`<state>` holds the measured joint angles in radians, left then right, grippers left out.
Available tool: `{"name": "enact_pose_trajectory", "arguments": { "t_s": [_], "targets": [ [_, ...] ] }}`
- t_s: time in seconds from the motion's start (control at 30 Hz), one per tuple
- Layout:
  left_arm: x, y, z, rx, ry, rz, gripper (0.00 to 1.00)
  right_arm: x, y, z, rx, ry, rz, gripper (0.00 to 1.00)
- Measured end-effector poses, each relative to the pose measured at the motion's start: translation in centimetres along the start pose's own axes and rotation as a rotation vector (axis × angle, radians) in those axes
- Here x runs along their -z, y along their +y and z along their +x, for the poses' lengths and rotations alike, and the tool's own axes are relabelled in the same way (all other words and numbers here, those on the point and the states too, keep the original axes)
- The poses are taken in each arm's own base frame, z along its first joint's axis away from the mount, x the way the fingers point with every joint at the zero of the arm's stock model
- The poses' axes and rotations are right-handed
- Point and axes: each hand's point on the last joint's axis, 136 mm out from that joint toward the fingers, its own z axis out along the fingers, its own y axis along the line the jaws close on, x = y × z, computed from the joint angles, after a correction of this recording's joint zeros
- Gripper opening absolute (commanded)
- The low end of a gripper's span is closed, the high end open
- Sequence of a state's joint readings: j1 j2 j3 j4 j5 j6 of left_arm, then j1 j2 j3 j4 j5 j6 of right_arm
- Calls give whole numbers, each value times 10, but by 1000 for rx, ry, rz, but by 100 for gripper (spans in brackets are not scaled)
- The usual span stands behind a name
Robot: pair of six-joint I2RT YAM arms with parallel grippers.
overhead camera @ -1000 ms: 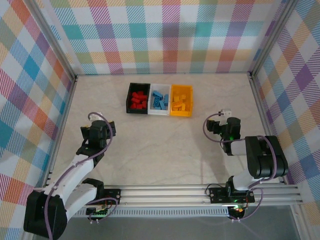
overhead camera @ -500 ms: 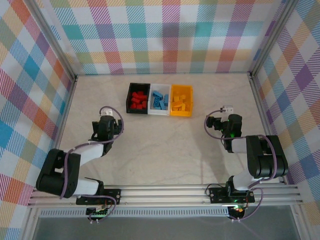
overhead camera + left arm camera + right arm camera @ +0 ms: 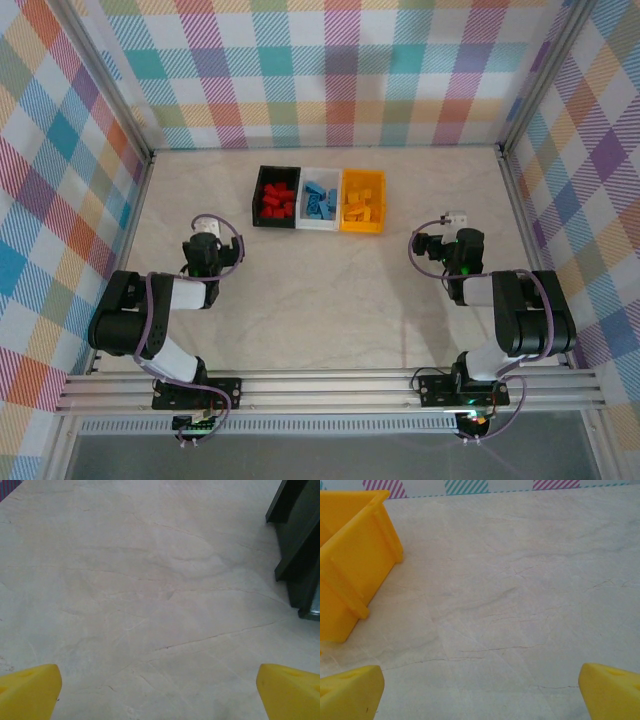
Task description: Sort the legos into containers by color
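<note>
While both arms are folded low behind the aluminium front rail (image 3: 330, 385), neither is seen holding a brick. The left gripper (image 3: 207, 240) is pictured over the bare marbled table (image 3: 320, 300), on the left side and nearer than the bins, with its jaws spread wide and nothing between them. From the left wrist camera, its yellow fingertips (image 3: 27, 692) are caught at the bottom corners of the frame, and a dark wall of the black bin (image 3: 300, 545) is visible at the right edge. The right gripper (image 3: 455, 238) is placed on the opposite side of the table, likewise fully parted and empty. From the right wrist camera, its fingertips (image 3: 612, 690) are shown wide apart above bare tabletop, with the yellow-orange bin (image 3: 350, 570) close by at upper left.

Farther back, near the table's middle, the three bins are lined up side by side, touching. Red legos (image 3: 277, 200) are gathered in the black bin (image 3: 258, 195) on the left, blue legos (image 3: 320, 200) in the white bin (image 3: 318, 227) at centre, and yellow-orange legos (image 3: 362, 207) in the yellow-orange bin (image 3: 362, 230) on the right. The scene is closed off behind by a pastel checked wall (image 3: 330, 70).
</note>
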<state>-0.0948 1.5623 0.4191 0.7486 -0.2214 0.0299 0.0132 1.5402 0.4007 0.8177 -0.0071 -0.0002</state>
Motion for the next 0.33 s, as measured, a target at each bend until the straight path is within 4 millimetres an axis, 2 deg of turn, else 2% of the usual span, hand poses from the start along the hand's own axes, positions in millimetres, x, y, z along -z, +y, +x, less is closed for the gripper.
{"name": "enact_pose_trajectory", "arguments": {
  "t_s": [0.33],
  "targets": [
    [0,-1,-5,16,-21,7,100,0,0,1,0,4,0,100]
  ]
}}
